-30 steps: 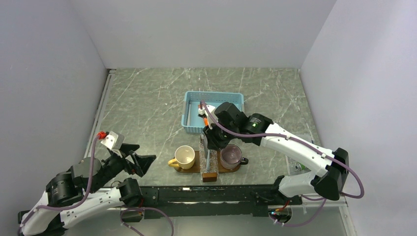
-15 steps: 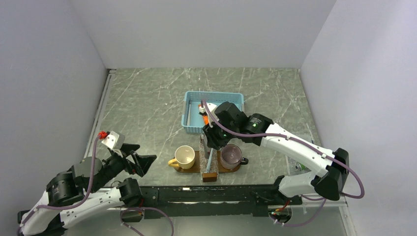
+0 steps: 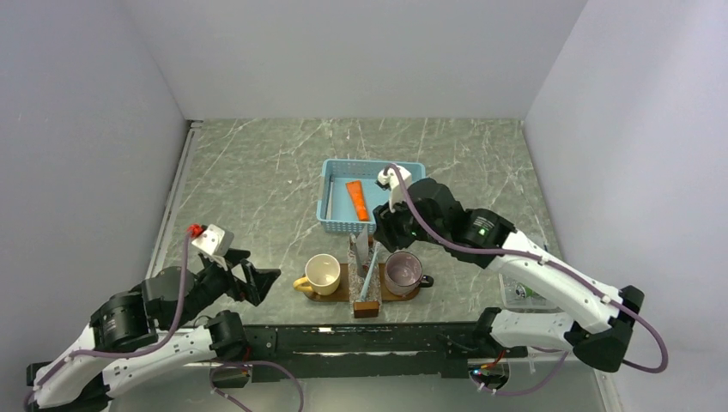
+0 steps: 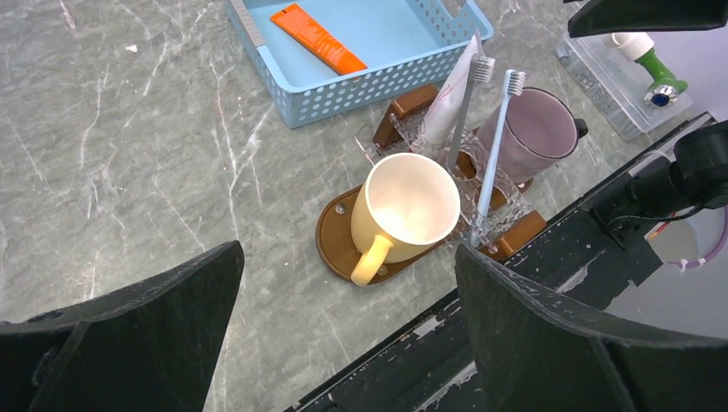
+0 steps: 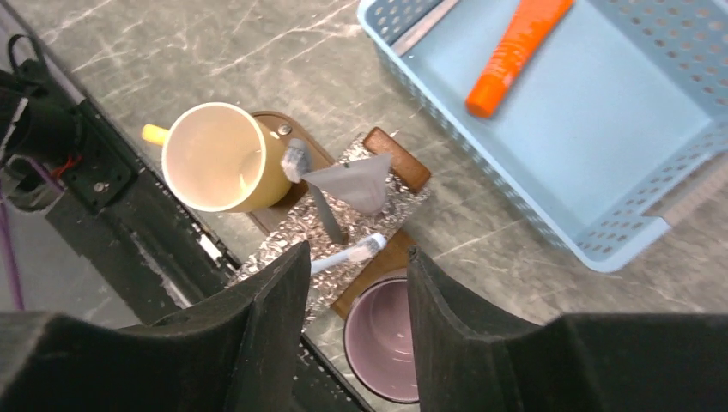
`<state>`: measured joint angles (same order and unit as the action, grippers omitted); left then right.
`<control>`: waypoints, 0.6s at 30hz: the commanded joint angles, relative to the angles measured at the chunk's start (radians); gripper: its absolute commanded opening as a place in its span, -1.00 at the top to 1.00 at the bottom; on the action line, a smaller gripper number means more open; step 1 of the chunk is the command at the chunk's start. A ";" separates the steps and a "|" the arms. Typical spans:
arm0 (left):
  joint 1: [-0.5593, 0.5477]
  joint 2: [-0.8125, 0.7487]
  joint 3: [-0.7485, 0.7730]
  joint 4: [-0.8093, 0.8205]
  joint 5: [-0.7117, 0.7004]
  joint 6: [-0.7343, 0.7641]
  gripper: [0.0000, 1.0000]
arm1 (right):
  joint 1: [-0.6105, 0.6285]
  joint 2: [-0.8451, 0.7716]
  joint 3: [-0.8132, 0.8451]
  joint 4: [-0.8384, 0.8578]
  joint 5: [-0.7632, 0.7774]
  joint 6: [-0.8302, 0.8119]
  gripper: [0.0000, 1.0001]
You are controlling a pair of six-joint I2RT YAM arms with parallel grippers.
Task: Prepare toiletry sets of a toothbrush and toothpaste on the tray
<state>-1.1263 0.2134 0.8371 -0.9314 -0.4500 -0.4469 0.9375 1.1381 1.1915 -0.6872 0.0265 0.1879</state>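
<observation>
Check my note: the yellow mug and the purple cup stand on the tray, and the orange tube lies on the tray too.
One error: the orange tube lies in the light-blue basket, not on the tray, as the top external view shows. The yellow mug and the purple cup do stand on the tray.

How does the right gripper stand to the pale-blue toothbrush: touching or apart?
Apart. The left wrist view shows the toothbrush standing free, with nothing on its head or handle. The right gripper hangs above it, jaws open.
</observation>
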 commanded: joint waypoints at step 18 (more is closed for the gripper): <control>0.020 0.331 0.155 0.102 -0.147 0.062 -0.99 | -0.217 -0.211 -0.196 0.152 0.259 0.127 -0.67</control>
<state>-1.1255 0.4961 0.9283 -0.8722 -0.5365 -0.4221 0.8108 0.9356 1.0134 -0.6125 0.2916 0.2890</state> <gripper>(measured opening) 0.994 0.831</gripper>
